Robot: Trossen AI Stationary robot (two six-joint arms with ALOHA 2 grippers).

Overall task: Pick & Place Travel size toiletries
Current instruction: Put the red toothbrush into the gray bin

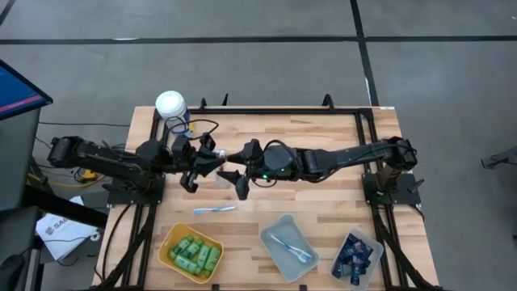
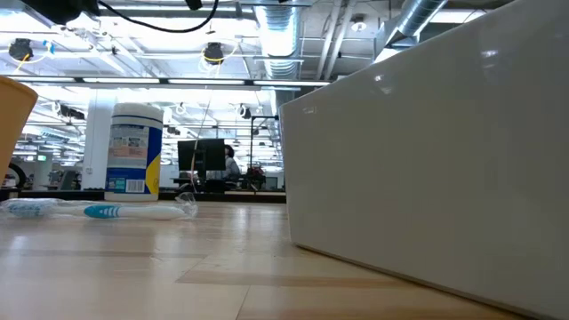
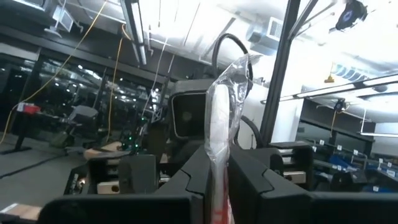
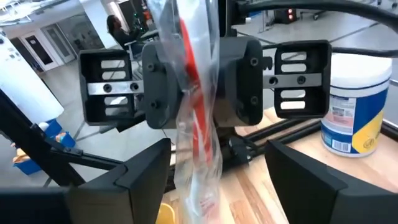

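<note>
Left gripper [image 1: 212, 162], above the table [image 1: 323, 198] just in front of the white-lidded canister [image 1: 171, 106]: fingers [image 4: 165, 81] clamped on a red-and-white toothbrush in clear wrap [image 4: 193, 106], held off the wood. Right gripper [image 1: 234, 179], directly facing the left one, on the side away from the canister: jaws apart, one on either side of the wrapper's hanging end, contact not discernible. Nearer the front edge than the canister: a blue-and-white toothbrush [image 1: 215, 209] lying loose on the wood. Farther forward still, a row of three: yellow bin [image 1: 166, 242] with green bottles [image 1: 195, 254], clear tray [image 1: 275, 246] with another toothbrush [image 1: 291, 247], clear bin [image 1: 373, 246] with navy tubes [image 1: 352, 257].
</note>
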